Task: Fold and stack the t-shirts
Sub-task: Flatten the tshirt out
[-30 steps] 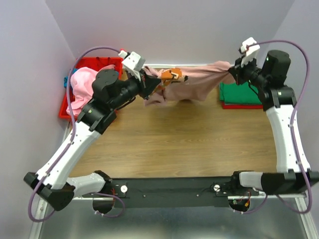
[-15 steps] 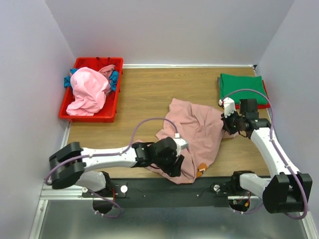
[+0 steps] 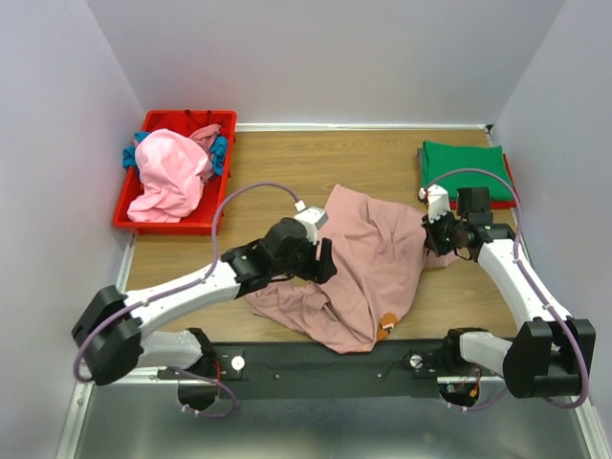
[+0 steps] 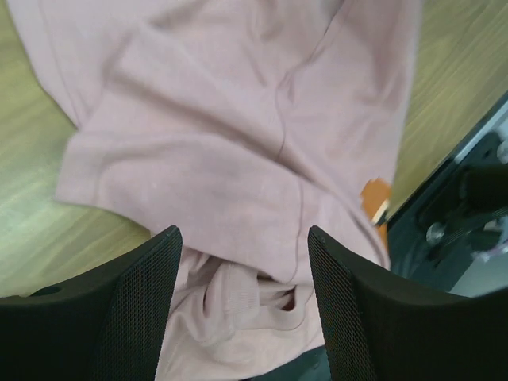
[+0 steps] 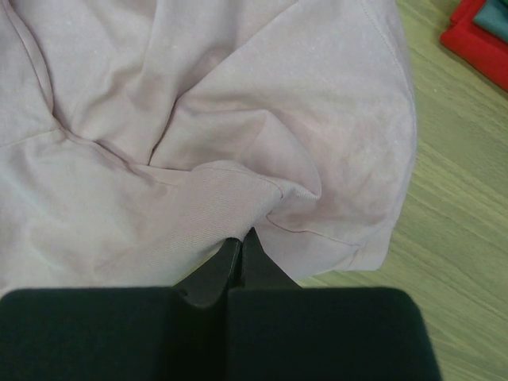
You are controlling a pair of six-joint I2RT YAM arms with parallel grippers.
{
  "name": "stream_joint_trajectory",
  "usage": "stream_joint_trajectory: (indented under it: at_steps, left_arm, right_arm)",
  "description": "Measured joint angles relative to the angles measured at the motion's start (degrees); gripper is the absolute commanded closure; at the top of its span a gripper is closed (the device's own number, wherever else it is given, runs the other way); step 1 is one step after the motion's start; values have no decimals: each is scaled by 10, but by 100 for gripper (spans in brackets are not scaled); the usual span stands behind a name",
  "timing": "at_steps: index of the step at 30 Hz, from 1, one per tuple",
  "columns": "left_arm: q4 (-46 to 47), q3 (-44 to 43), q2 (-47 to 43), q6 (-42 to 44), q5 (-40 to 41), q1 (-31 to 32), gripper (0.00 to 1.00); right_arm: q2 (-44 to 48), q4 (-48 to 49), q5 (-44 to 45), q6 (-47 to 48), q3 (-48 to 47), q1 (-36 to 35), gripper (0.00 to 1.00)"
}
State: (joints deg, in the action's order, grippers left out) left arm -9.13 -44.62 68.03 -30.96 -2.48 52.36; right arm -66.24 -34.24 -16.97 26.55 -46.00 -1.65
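Observation:
The dusty-pink t-shirt [image 3: 375, 251] lies crumpled on the middle of the table, an orange bit of its print showing at the near hem. My left gripper [image 3: 321, 260] hovers over its left part, open, with only loose cloth [image 4: 238, 143] below the fingers [image 4: 135, 309]. My right gripper [image 3: 432, 237] is shut on a fold at the shirt's right edge [image 5: 238, 103], the cloth pinched at the tips of the right gripper [image 5: 242, 238]. A folded green t-shirt [image 3: 466, 170] rests on a red one at the back right.
A red plastic bin [image 3: 143, 215] at the back left holds a brighter pink t-shirt [image 3: 170, 174] and a blue one [image 3: 221, 150]. The black base rail [image 3: 325, 363] runs along the near edge, close to the shirt's hem. Walls close in on both sides.
A second ago both grippers held the shirt stretched in the air at the back. It now lies on the table; the left gripper has let go, opened and drawn back-left.

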Motion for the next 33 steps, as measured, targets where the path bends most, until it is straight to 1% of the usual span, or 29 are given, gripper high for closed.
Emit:
stream_joint_trajectory:
  at_steps: [3,9,15,19,21,22,23,24,25,26,27,28,29,30,32,33]
  left_arm:
    - [-3,3,54,-1,-15,0,28]
    - [5,16,111,-43,-9,-7,28]
    - [10,19,191,-123,38,-36,29]
    - [20,16,196,-168,69,-55,32]
    - [21,16,197,-187,79,-61,35]
    - [22,16,198,-194,82,-64,39]
    - [23,16,200,-200,83,-67,40]
    - [28,16,202,-203,83,-70,44]
    - [34,15,207,-208,83,-72,46]
    - [37,13,210,-209,83,-74,51]
    - [40,11,215,-211,83,-75,53]
    - [43,8,221,-213,84,-77,57]
    - [45,5,225,-214,84,-78,65]
    - [46,2,230,-213,85,-79,66]
    - [48,-7,241,-214,85,-82,81]
    - [47,-10,245,-212,85,-82,85]
  right_arm:
    - [-5,4,-6,-2,0,0,100]
    - [-9,10,-10,-2,0,0,100]
    - [-13,15,-17,-2,0,0,99]
    - [-13,16,-19,-2,0,0,100]
    - [-14,16,-20,-2,0,0,100]
    - [-14,17,-20,-2,0,0,100]
    - [-15,17,-20,-2,0,0,100]
    - [-16,17,-21,-2,0,0,100]
    - [-16,18,-22,-2,0,0,100]
    - [-16,18,-22,-2,0,0,100]
    - [-16,19,-23,-2,0,0,100]
    - [-16,20,-24,-2,0,0,100]
    - [-16,21,-24,-2,0,0,100]
    - [-16,21,-25,-2,0,0,100]
    - [-16,21,-28,-2,0,0,100]
    - [-16,22,-28,-2,0,0,99]
